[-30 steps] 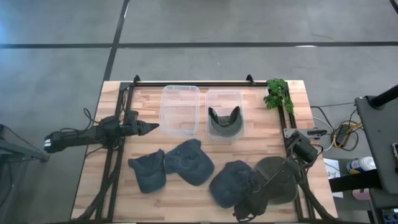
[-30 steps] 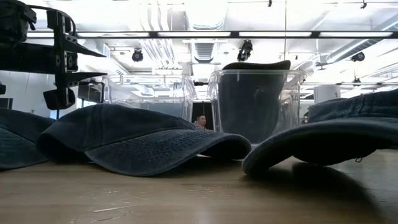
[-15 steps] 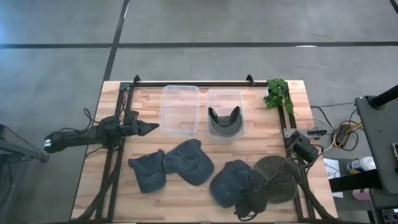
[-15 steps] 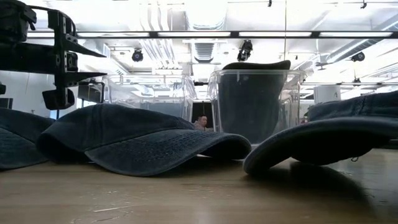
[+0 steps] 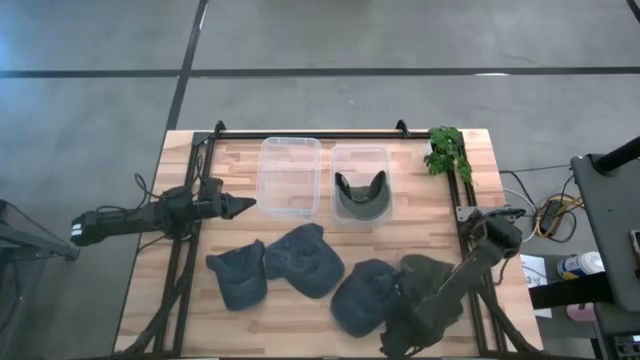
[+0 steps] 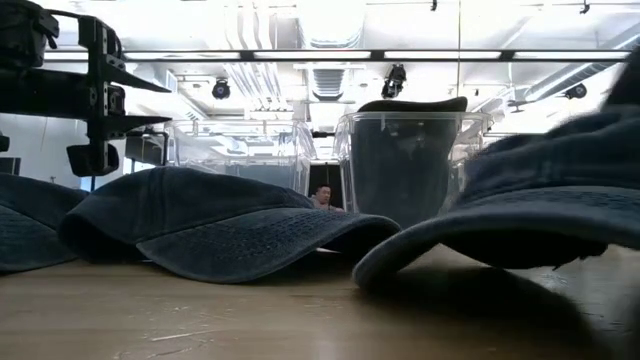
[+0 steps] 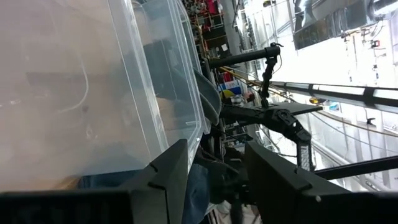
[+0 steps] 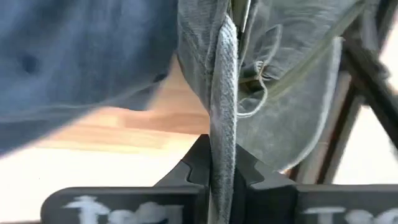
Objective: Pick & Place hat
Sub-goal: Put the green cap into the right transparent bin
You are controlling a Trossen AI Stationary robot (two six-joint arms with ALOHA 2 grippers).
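Observation:
An olive-grey hat [image 5: 430, 285] hangs bunched at the table's near right, beside a dark blue hat [image 5: 358, 297]. My right gripper [image 5: 398, 338] is at its near edge, shut on it. Two more blue hats [image 5: 237, 272] [image 5: 303, 260] rest flat on the table at near centre. Another olive hat [image 5: 360, 195] sits inside the right clear bin [image 5: 385, 155]. My left gripper [image 5: 238, 207] waits open above the table's left side, pointing at the left clear bin [image 5: 290, 150]. My right gripper pinches the olive-grey hat's stitched edge [image 8: 224, 134] between its two fingers [image 8: 198, 167]; the edge stands as a narrow fold running out past the fingertips. The arm slants in from the table's far right. The hat's crown is bunched, and most of it hangs from the gripper.
A green plant [image 5: 445, 150] stands at the far right corner. Black frame rails [image 5: 310, 132] run along the far edge and both sides. The blue hat [image 6: 520, 210] fills the low view's right side. Bare wood [image 5: 420, 215] shows between the bins and the hats.
My right gripper has shut on the olive-grey hat's edge, and the arm's upper part has risen. The hat, flat and round before, is now bunched and drawn toward the table's left. The blue hat beside it has been nudged left, and its near side has risen.

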